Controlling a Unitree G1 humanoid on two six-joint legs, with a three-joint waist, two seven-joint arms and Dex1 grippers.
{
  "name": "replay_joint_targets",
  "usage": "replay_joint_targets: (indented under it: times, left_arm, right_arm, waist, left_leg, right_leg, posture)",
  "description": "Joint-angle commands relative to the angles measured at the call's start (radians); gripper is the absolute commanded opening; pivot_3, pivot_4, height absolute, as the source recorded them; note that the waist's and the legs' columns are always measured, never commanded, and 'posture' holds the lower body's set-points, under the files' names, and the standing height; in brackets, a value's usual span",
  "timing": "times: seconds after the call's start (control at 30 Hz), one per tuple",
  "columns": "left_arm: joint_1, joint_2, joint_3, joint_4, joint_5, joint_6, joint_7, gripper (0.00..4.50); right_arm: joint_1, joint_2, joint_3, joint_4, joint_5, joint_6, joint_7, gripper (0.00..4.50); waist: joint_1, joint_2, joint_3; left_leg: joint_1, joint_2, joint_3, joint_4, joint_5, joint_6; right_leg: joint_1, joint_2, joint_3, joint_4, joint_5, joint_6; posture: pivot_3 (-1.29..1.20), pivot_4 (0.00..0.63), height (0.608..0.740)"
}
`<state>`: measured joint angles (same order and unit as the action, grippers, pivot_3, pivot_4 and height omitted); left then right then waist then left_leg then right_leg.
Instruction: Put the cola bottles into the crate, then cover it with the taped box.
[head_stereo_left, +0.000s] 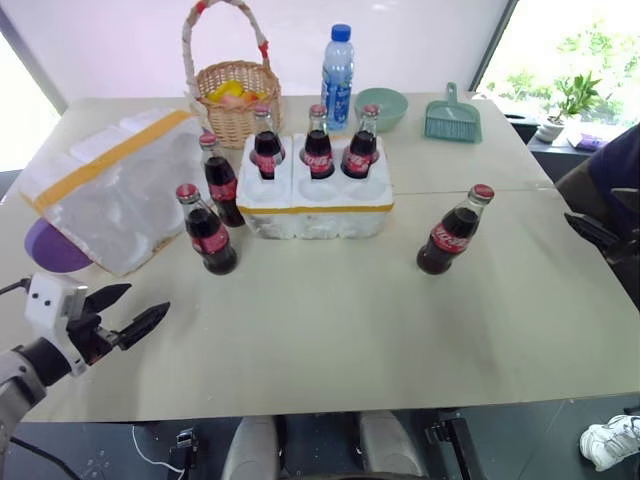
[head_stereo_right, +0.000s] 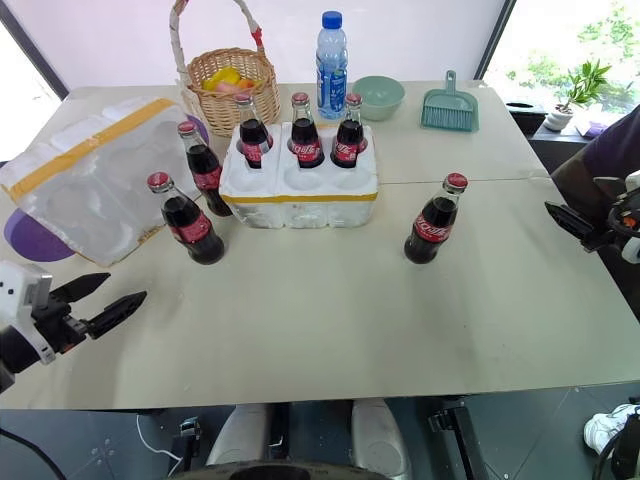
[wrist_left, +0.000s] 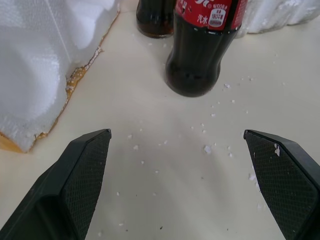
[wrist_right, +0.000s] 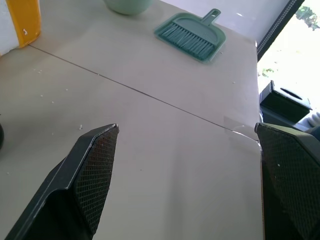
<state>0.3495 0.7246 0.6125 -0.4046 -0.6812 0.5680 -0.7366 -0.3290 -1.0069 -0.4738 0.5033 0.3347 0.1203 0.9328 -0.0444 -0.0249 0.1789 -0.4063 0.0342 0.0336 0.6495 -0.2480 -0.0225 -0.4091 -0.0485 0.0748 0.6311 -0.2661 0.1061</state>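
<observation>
Two pincers stand wide apart and empty: the left pincer over the worktop at about 8 o'clock, the right pincer off the edge at 3 o'clock. Just beyond the left one stand two cola bottles, beside the taped box lying at 10 o'clock. The crate, at centre toward 12, holds three bottles in its far row. One bottle stands alone near 2 o'clock.

Three cola bottles in the crate, two left of it, one right, taped box far left
</observation>
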Motion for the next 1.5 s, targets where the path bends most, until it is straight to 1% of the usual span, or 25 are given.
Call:
replay_joint_targets:
  times: [0.03,0.17,0.4,0.57,0.7,0.83,0.93,1.03,1.13,1.23,1.3,1.5]
  left_arm:
    - [-0.012,-0.004,0.011,-0.028,0.001,-0.01,0.012,4.44]
    - [-0.052,-0.018,0.017,-0.017,-0.02,0.013,0.05,4.44]
    - [-0.064,-0.024,0.007,-0.029,-0.033,0.04,0.057,4.44]
    - [-0.102,-0.036,-0.007,-0.038,-0.086,0.066,0.057,4.44]
    - [-0.19,-0.052,-0.035,-0.016,-0.09,0.055,0.09,4.44]
    - [-0.264,-0.06,-0.074,-0.004,-0.09,0.061,0.093,4.44]
    - [-0.315,-0.052,-0.116,0.024,-0.055,0.044,0.089,4.44]
    - [-0.369,-0.051,-0.139,0.074,-0.036,0.027,0.083,4.44]
    - [-0.419,-0.051,-0.193,0.127,0.005,-0.008,0.057,4.44]
    - [-0.474,-0.059,-0.261,0.179,0.052,-0.045,0.033,4.44]
    - [-0.52,-0.065,-0.301,0.229,0.077,-0.068,0.012,4.44]
    - [-0.629,-0.071,-0.399,0.367,0.158,-0.147,-0.053,4.44]
  right_arm:
    - [-0.005,-0.001,-0.021,-0.005,0.009,-0.023,-0.011,4.5]
    - [0.007,0.007,-0.027,-0.008,0.013,-0.022,-0.02,4.5]
    - [0.022,0.012,-0.033,-0.024,0.027,-0.005,-0.024,4.5]
    - [-0.011,-0.002,-0.035,-0.002,0.05,0.026,-0.008,4.5]
    - [-0.126,-0.054,-0.002,0.027,0.075,0.095,0.055,4.5]
    - [-0.274,-0.135,0.065,0.025,0.104,0.204,0.217,4.5]
    - [-0.44,-0.182,0.158,0.03,0.108,0.299,0.323,4.5]
    - [-0.578,-0.199,0.254,0.001,0.103,0.37,0.439,4.5]
    - [-0.676,-0.193,0.322,-0.101,0.151,0.484,0.552,4.5]
    - [-0.732,-0.174,0.364,-0.205,0.198,0.581,0.599,4.5]
    - [-0.742,-0.163,0.381,-0.262,0.215,0.605,0.617,4.5]
    - [-0.766,-0.113,0.391,-0.354,0.24,0.637,0.588,4.5]
  waist:
    - [0.0,0.0,0.0]
    - [0.0,0.0,0.0]
    - [-0.001,0.0,0.0]
    - [0.0,0.0,0.0]
    - [0.0,0.001,0.0]
    - [-0.001,0.003,0.001]
    - [-0.002,0.004,0.002]
    - [-0.001,0.004,0.002]
    - [0.0,0.005,0.003]
    - [0.002,0.006,0.003]
    - [0.006,0.005,0.003]
    - [0.007,0.005,0.003]
  left_leg:
    - [0.0,0.0,0.0,0.0,0.0,0.0]
    - [0.0,0.0,0.0,0.0,0.0,0.0]
    - [0.0,0.0,0.0,0.0,0.0,0.0]
    - [0.0,0.0,0.0,0.0,0.0,0.0]
    - [0.0,0.0,0.0,0.001,0.0,0.0]
    - [0.0,0.0,0.0,0.001,0.0,0.0]
    - [0.0,0.0,0.0,0.0,0.0,0.0]
    - [0.0,0.0,0.0,-0.001,0.0,0.0]
    - [0.0,0.0,0.0,-0.001,0.0,0.0]
    - [-0.002,0.0,0.0,-0.001,0.0,0.0]
    - [-0.002,0.0,-0.001,-0.001,0.0,0.0]
    - [-0.003,-0.001,-0.001,-0.001,0.0,0.0]
  right_leg:
    - [0.0,0.0,0.0,0.0,0.0,0.0]
    - [0.0,0.0,0.0,0.0,0.0,0.0]
    - [0.0,0.001,0.0,0.0,0.0,0.0]
    - [0.0,0.001,0.0,0.0,0.0,0.0]
    - [0.0,0.001,0.0,0.001,0.0,0.0]
    - [0.0,0.001,0.0,0.001,0.001,0.0]
    - [-0.001,0.002,0.0,0.001,0.001,0.0]
    - [-0.001,0.002,0.0,0.001,0.001,0.0]
    - [-0.002,0.002,0.0,0.001,0.001,0.0]
    - [-0.003,0.0,0.0,0.001,0.001,0.0]
    - [-0.003,0.0,-0.001,0.001,0.001,0.0]
    - [-0.004,-0.001,-0.001,0.001,0.001,0.001]
  posture:
    - [0.0,0.15,0.74]
    - [0.0,0.15,0.74]
    - [0.0,0.15,0.74]
    - [0.0,0.15,0.74]
    - [0.0,0.15,0.74]
    - [0.0,0.15,0.74]
    - [0.0,0.15,0.74]
    - [0.0,0.15,0.74]
    - [0.0,0.15,0.74]
    - [0.0,0.15,0.74]
    - [0.0,0.15,0.74]
    - [0.0,0.15,0.74]
